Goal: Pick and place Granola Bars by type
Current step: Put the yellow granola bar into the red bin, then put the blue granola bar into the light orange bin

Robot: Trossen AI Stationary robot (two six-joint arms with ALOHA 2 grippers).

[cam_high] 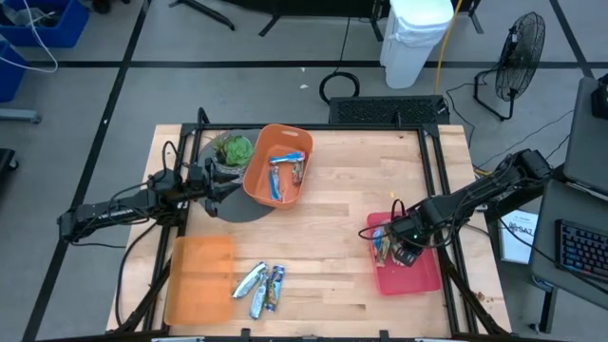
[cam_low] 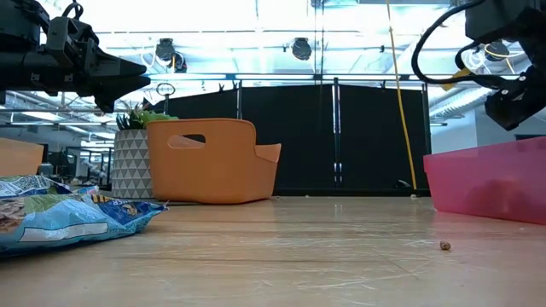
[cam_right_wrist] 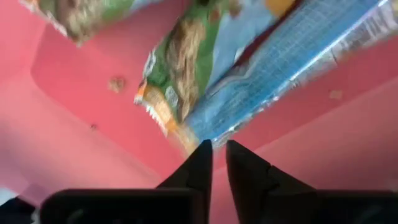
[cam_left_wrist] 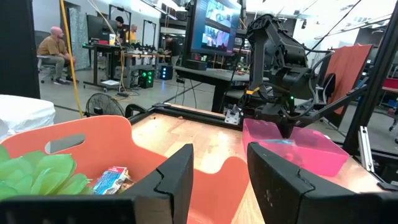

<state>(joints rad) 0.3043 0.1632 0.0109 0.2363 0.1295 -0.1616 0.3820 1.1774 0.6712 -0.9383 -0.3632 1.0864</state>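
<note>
My right gripper [cam_right_wrist: 214, 149] hangs nearly closed and empty, its tips just short of 2 of the Granola Bars [cam_right_wrist: 249, 81] in the pink tray [cam_high: 418, 274]. My left gripper [cam_left_wrist: 219, 177] is part open and empty beside the orange bin [cam_high: 258, 186].

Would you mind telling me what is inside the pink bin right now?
The pink bin holds granola bars at its left end, two green-wrapped, one blue. The right pincer hangs over the bin and covers part of its floor, so more could be hidden.

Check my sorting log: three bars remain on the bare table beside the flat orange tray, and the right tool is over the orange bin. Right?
Not quite. The high view shows the right tool over the pink bin, not the orange bin. The three bars beside the flat orange tray are correct.
</note>
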